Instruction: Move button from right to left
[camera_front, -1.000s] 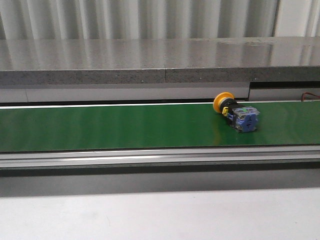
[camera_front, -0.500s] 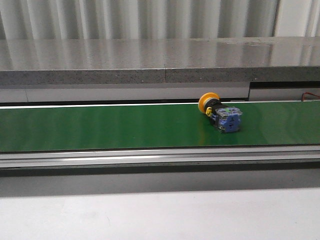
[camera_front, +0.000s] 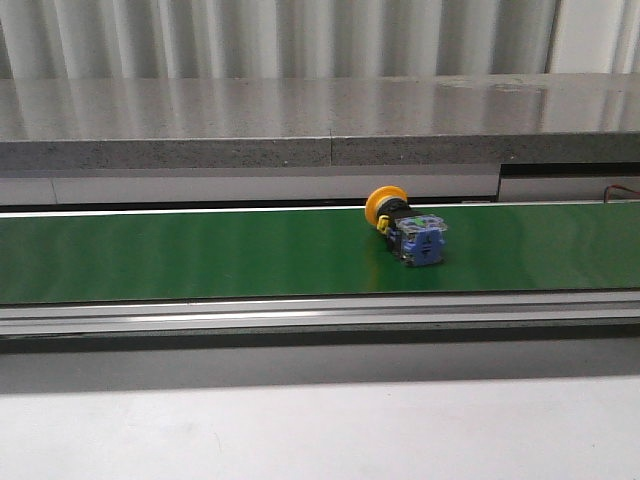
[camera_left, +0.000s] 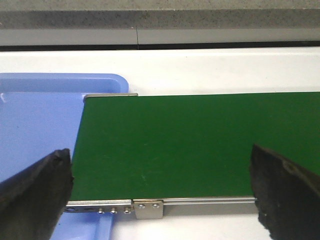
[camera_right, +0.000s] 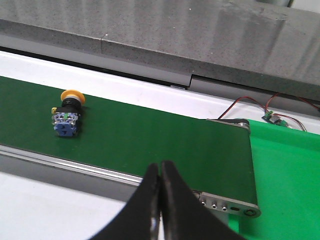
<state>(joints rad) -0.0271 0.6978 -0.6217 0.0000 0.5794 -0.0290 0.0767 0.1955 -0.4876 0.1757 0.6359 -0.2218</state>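
The button (camera_front: 405, 228) lies on its side on the green conveyor belt (camera_front: 200, 255), orange-yellow cap toward the back, blue base toward the front. It also shows in the right wrist view (camera_right: 67, 114). Neither gripper shows in the front view. My left gripper (camera_left: 160, 192) is open and empty, its black fingers (camera_left: 35, 192) wide apart over the belt's left end. My right gripper (camera_right: 160, 172) is shut and empty, over the belt's near rail, well away from the button.
A blue tray (camera_left: 35, 125) sits at the belt's left end. A bright green surface (camera_right: 285, 170) and red-black wires (camera_right: 250, 102) lie past the belt's right end. A grey stone ledge (camera_front: 320, 125) runs behind the belt. A white tabletop (camera_front: 320, 430) lies in front.
The button has travelled left along the belt, from the right part toward the middle, keeping its pose. No gripper touches it.
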